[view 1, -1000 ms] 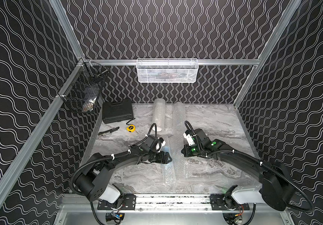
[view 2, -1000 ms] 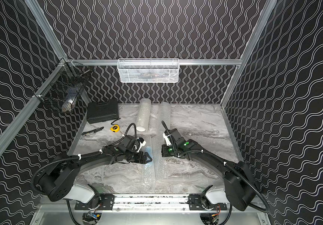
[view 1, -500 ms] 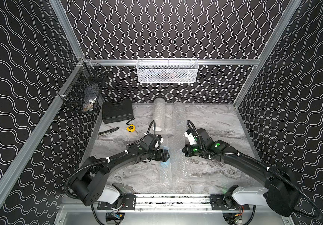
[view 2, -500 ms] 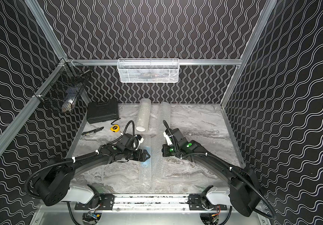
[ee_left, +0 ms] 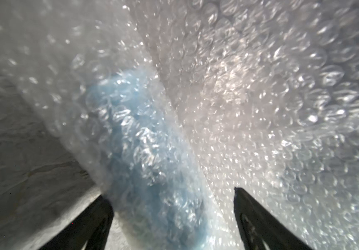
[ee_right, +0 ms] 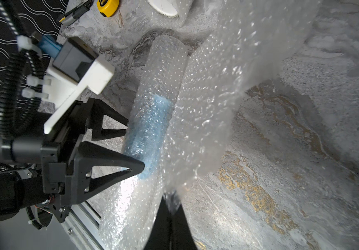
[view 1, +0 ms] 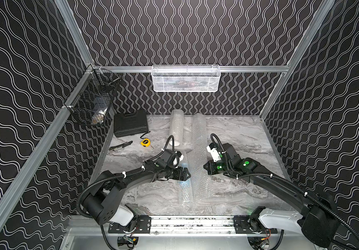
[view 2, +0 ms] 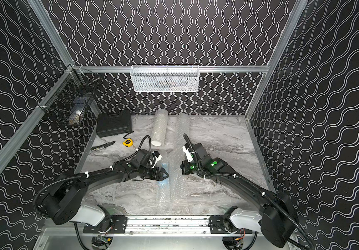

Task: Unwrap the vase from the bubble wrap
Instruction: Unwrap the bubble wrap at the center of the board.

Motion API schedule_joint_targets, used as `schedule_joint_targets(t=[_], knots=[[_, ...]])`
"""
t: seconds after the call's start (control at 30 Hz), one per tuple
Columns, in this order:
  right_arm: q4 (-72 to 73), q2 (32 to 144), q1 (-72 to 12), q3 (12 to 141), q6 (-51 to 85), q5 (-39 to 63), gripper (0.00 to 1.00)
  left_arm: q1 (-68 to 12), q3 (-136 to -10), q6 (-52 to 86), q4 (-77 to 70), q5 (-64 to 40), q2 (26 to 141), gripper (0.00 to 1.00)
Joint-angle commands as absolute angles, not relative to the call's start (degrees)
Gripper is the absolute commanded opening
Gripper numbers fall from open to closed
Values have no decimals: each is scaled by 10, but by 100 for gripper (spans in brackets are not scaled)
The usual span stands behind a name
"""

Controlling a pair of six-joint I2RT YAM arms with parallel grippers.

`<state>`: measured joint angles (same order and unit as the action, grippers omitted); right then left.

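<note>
A light blue vase (ee_right: 150, 129) lies on the table inside a roll of clear bubble wrap (ee_right: 213, 97). It shows only as a blue patch (view 1: 182, 170) (view 2: 163, 168) through the plastic. My left gripper (ee_right: 135, 148) is open at the roll's side, one finger on each side of the wrapped vase (ee_left: 139, 151). It is seen in both top views (view 1: 188, 174) (view 2: 166, 174) and in its own wrist view (ee_left: 171, 193). My right gripper (ee_right: 171, 194) is shut on the sheet's loose edge and holds it up off the table (view 1: 204, 170) (view 2: 181, 171). The bubble wrap (view 1: 199, 155) runs from front to back.
A second bubble-wrap roll (view 1: 177, 127) with a white core lies at the back. A black case (view 1: 130, 126), yellow tape measure (view 1: 145, 142) and utility knife (view 1: 120, 146) sit at the back left. A black wire basket (view 1: 92, 101) and a white mesh basket (view 1: 186, 79) hang on the walls.
The left arm has shifted slightly beside the wrapped vase with its jaws still apart. The right gripper keeps its hold on the sheet and has lifted it a little higher.
</note>
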<state>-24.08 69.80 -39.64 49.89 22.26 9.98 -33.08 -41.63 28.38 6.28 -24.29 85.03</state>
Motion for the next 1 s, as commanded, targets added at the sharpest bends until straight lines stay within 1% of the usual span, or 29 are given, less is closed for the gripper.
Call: schedule_joint_targets(t=[0.0, 0.1, 0.27, 0.57, 0.7, 0.8, 0.97], knots=[[-246, 689, -398, 496, 218, 95, 0, -331, -420, 268, 48, -271, 861, 86], [-246, 677, -399, 492, 219, 93, 0, -331, -427, 265, 67, -245, 860, 86], [-253, 662, -399, 490, 221, 81, 0, -331, -441, 257, 116, -170, 836, 89], [-267, 640, -399, 489, 223, 49, 0, -331, -448, 251, 148, -105, 816, 91], [-283, 632, -399, 493, 221, 32, 0, -330, -449, 250, 146, -110, 816, 91], [-292, 628, -399, 496, 220, 20, 0, -331, -448, 255, 130, -133, 824, 90], [-300, 623, -399, 499, 220, 8, 0, -331, -449, 265, 94, -186, 843, 86]])
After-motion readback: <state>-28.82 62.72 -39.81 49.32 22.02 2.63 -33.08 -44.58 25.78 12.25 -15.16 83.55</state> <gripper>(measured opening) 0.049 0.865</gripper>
